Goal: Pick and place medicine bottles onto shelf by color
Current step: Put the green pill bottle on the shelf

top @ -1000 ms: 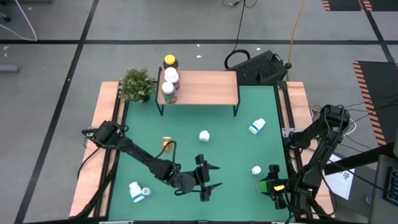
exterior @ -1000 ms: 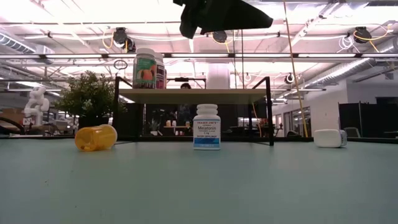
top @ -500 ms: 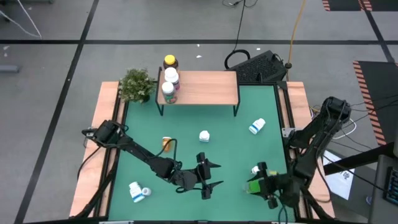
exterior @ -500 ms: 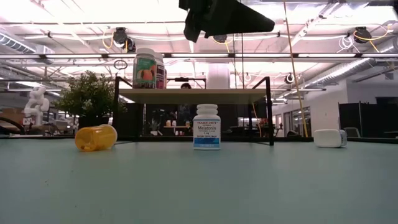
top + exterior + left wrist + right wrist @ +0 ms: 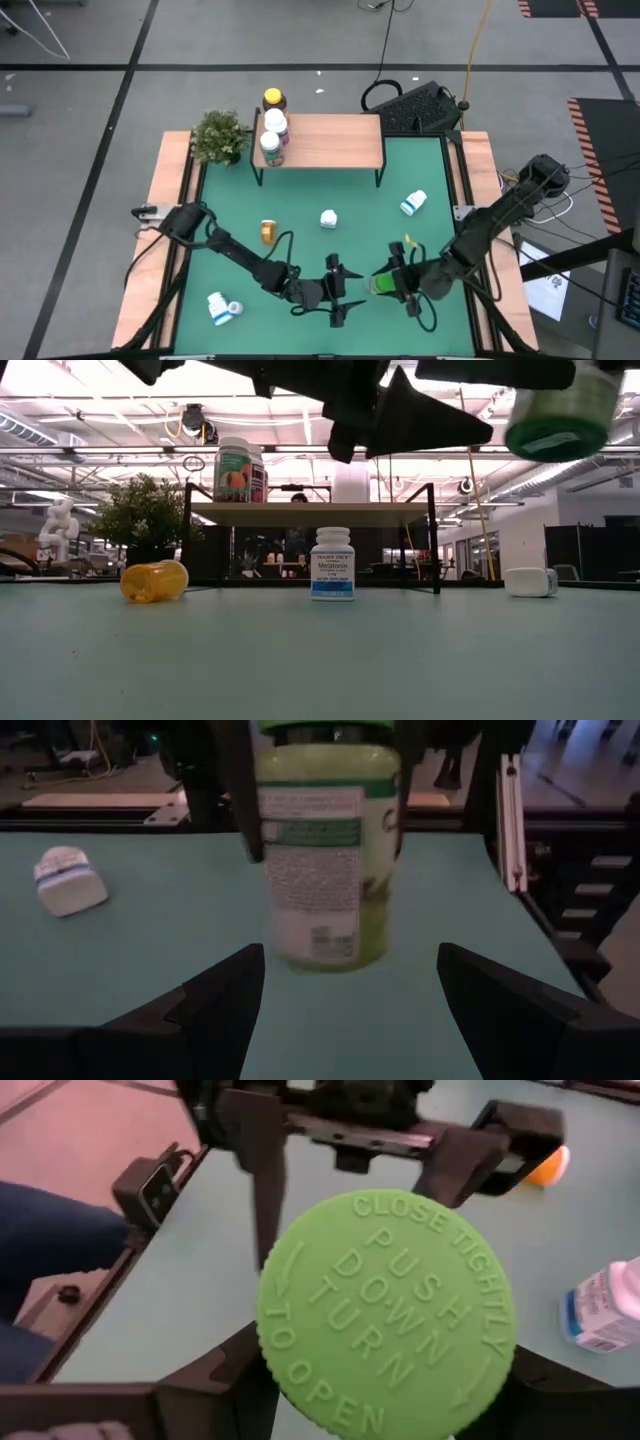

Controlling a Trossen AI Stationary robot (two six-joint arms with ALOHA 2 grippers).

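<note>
Green-capped bottle (image 5: 560,408) above table

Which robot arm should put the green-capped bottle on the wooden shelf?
Left. The right gripper already holds the green-capped bottle above the table; the left gripper is open and empty, facing it.

The green cap (image 5: 387,1315) reads "CLOSE TIGHTLY PUSH DOWN TURN TO OPEN"; the white bottle (image 5: 332,564) reads "Melatonin".
</note>
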